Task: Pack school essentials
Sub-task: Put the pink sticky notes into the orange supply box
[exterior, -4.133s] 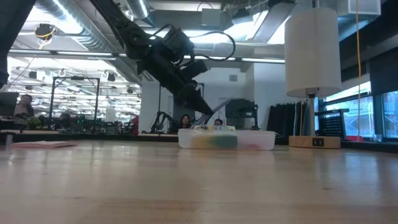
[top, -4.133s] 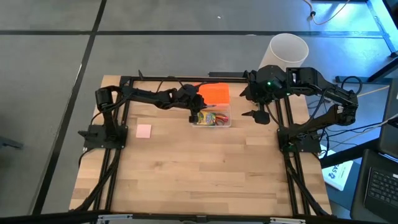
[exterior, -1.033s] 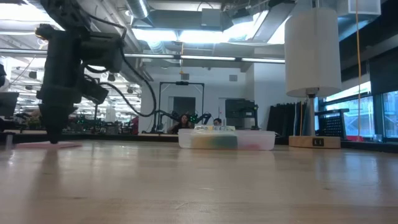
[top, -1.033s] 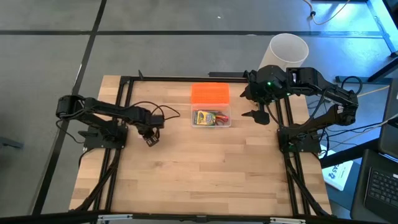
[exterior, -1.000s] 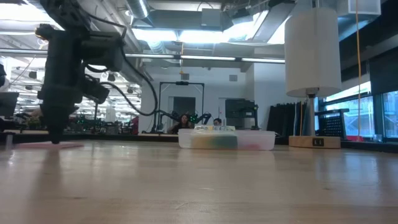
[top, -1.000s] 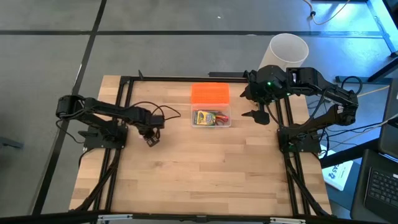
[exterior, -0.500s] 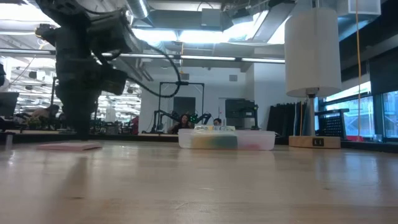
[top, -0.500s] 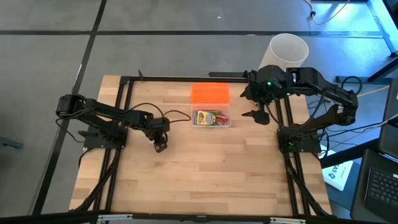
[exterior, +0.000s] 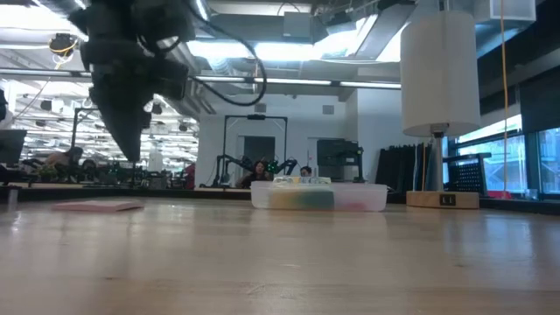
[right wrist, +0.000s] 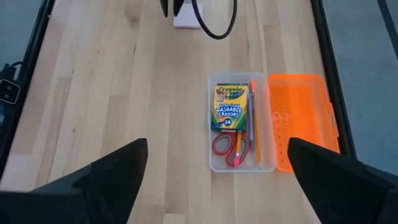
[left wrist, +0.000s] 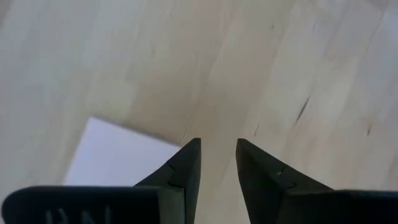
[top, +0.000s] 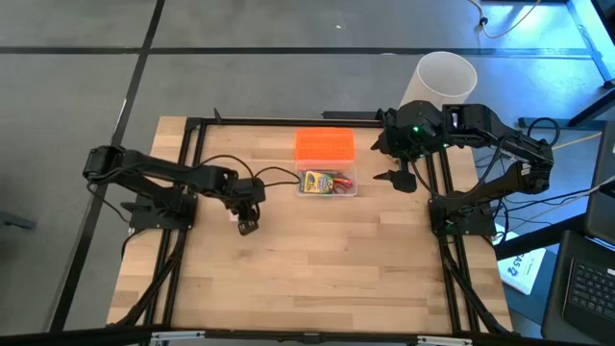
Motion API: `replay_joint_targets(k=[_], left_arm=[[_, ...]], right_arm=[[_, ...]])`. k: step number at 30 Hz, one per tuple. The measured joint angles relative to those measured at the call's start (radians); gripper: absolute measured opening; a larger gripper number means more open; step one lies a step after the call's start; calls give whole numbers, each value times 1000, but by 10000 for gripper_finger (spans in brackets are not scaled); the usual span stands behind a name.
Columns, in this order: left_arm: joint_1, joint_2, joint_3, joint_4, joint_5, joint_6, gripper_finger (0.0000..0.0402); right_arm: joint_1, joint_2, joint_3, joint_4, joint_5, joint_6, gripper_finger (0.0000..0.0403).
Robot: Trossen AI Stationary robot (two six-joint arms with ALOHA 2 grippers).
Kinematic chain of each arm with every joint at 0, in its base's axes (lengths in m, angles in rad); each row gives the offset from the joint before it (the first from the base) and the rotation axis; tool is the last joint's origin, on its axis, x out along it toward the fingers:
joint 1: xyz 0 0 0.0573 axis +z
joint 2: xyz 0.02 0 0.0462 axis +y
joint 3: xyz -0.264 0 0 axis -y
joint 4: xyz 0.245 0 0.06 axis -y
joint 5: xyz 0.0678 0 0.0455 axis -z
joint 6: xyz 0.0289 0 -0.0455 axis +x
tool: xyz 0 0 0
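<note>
Pad (left wrist: 124, 158), pale and square, lies flat on the wooden table (top: 317, 259), partly under the left gripper (top: 247, 227). From that arm's wrist camera its two dark fingers (left wrist: 186, 163) stand narrowly apart with bare wood showing between them, nothing pinched. At table level, the gripper (exterior: 129, 149) points down above the pad (exterior: 96, 206), clear of the tabletop. Over to the clear box (right wrist: 242, 163): crayons (right wrist: 228, 107), red-handled scissors (right wrist: 230, 147) and pencils (right wrist: 254, 118) sit inside, the orange lid (right wrist: 303, 121) right beside it. Right gripper (top: 402, 179) hangs by the table's far right edge, fingers (right wrist: 109, 171) spread wide, empty. White cylinder (top: 445, 79) stands behind it.
</note>
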Motion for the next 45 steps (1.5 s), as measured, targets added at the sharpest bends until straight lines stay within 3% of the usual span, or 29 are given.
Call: replay_joint_targets(k=[6, 12, 19, 45], left_arm=[[0, 1, 110, -195, -34, 41, 94], [-8, 1, 146, -297, -36, 49, 94], [-13, 1, 148, -304, -79, 59, 94], [-9, 1, 148, -320, -66, 90, 97]], right_arm=[[0, 0, 0, 1, 1, 1, 385], [0, 0, 0, 3, 1, 0, 385], [0, 0, 0, 3, 1, 0, 385], [0, 0, 0, 4, 1, -1, 385]])
